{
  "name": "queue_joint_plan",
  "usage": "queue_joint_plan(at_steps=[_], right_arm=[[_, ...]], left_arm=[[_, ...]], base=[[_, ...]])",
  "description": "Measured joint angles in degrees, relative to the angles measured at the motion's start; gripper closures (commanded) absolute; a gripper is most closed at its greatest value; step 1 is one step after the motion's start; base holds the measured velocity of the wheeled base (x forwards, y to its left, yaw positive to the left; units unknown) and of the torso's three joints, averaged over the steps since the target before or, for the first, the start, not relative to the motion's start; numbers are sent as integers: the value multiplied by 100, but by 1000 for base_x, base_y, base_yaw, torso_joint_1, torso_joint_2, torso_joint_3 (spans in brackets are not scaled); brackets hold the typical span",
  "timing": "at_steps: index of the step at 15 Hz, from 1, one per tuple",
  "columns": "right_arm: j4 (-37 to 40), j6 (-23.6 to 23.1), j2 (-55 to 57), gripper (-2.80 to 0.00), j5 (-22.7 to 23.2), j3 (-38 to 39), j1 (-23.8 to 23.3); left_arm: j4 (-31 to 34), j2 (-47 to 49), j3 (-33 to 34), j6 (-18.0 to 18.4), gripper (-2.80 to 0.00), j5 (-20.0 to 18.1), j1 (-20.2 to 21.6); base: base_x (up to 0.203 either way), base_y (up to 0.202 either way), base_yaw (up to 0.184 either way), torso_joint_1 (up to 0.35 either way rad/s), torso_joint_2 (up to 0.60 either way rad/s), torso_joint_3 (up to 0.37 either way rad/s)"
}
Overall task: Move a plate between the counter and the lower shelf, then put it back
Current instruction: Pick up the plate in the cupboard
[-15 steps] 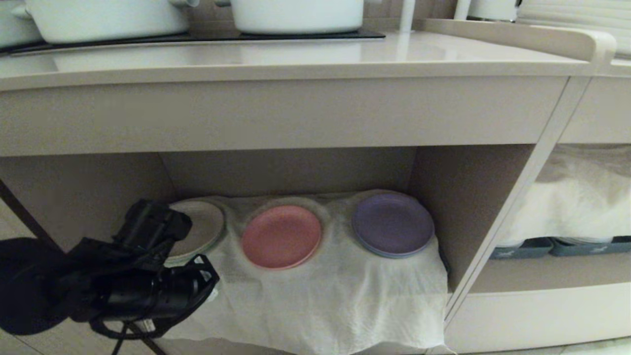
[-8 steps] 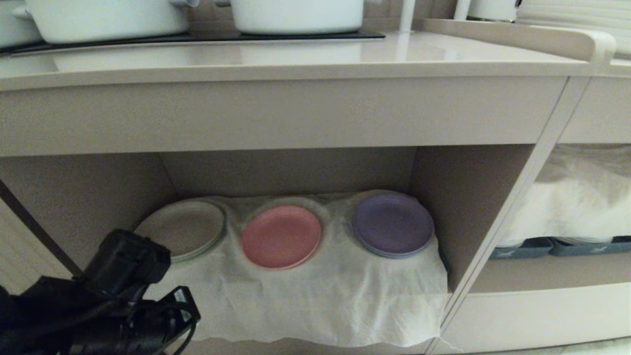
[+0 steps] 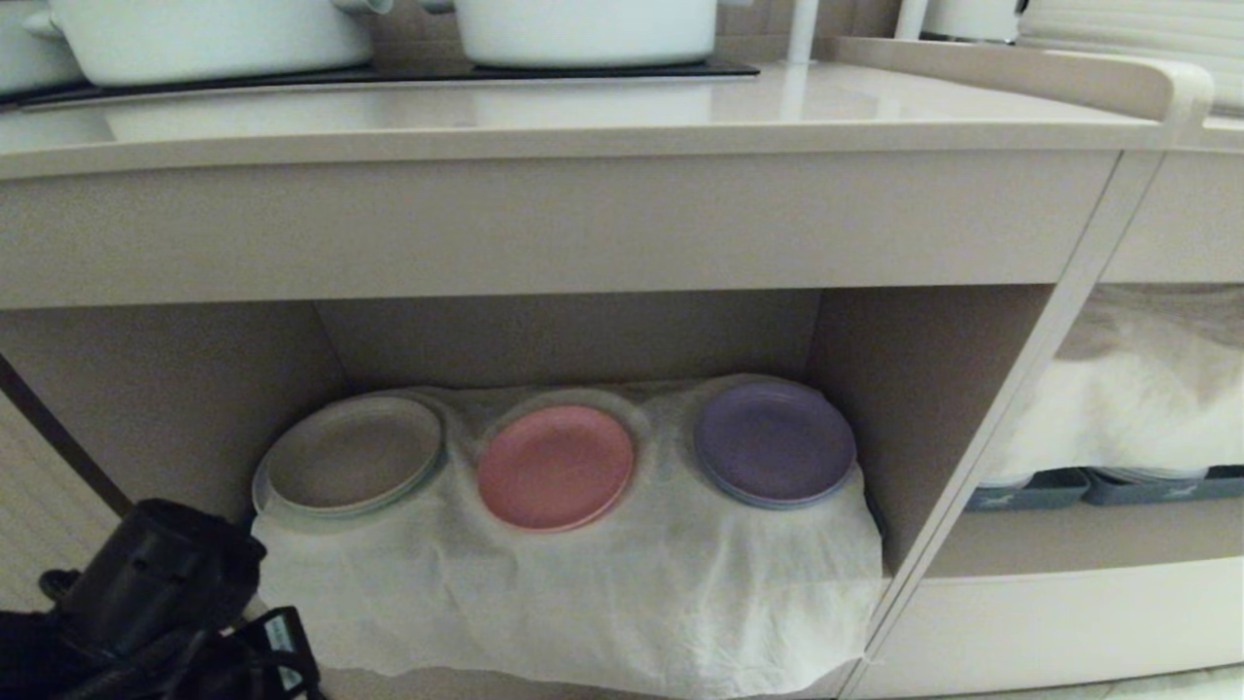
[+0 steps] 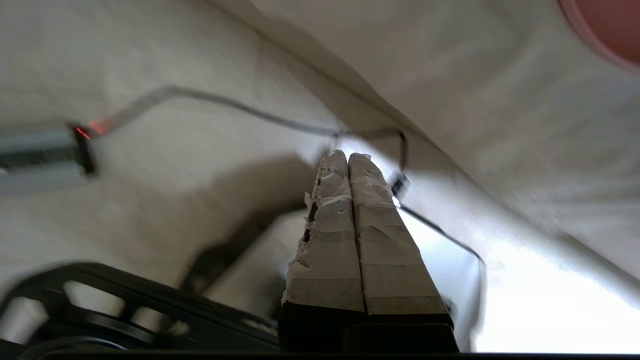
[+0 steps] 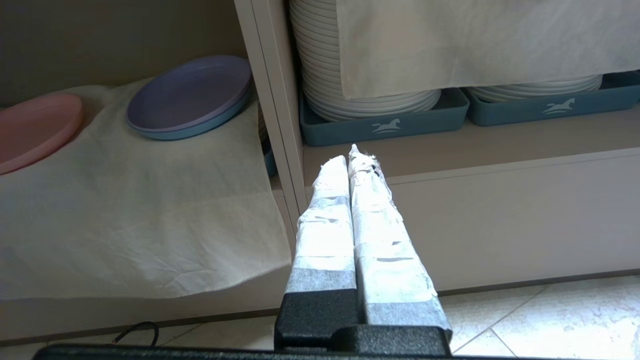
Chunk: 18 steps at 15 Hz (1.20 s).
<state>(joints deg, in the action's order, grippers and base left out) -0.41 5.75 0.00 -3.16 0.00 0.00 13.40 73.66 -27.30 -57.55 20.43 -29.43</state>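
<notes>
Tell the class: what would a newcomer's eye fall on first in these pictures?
Three plates in a row on the white cloth of the lower shelf: a pale plate on the left, the pink plate in the middle, a purple plate on the right. The black left arm sits low at the head view's bottom left corner.

We see open space above the pink plate (image 3: 555, 467) in the lower shelf (image 3: 583, 340), capped by the desk (image 3: 544, 228). A white plate (image 3: 352, 455) and purple plate (image 3: 775, 442) flank it closely; the hanging cloth (image 3: 583, 603) drapes the front edge.
</notes>
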Motion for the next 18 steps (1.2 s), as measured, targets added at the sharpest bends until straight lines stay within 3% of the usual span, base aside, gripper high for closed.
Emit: queue_joint_plan(at_steps=[3,6,8,10,12,15,18], right_arm=[[0,2,0,0,2,0,0],[0,2,0,0,0,0,0],[0,0,0,0,0,0,0],[0,2,0,0,2,0,0],[0,2,0,0,2,0,0],[0,0,0,0,0,0,0],[0,2,0,0,-1,0,0]], left_arm=[[-9,-352,192,403,0,542,101],[-109,-735,441,1053,0,1016,468],[-417,-1059,567,1463,0,1172,563],[-1003,-1446,855,2184,0,1128,834],[-2016,-1876,1582,3269,0,710,1429],[-3569,-2725,2506,4772,0,-515,2282],[-3504,-3713,2693,5383,0,-1434,2819]], base=[[0,0,0,0,0,0],[0,0,0,0,0,0],[0,0,0,0,0,0],[0,0,0,0,0,0],[0,0,0,0,0,0],[0,0,0,0,0,0],[0,0,0,0,0,0]])
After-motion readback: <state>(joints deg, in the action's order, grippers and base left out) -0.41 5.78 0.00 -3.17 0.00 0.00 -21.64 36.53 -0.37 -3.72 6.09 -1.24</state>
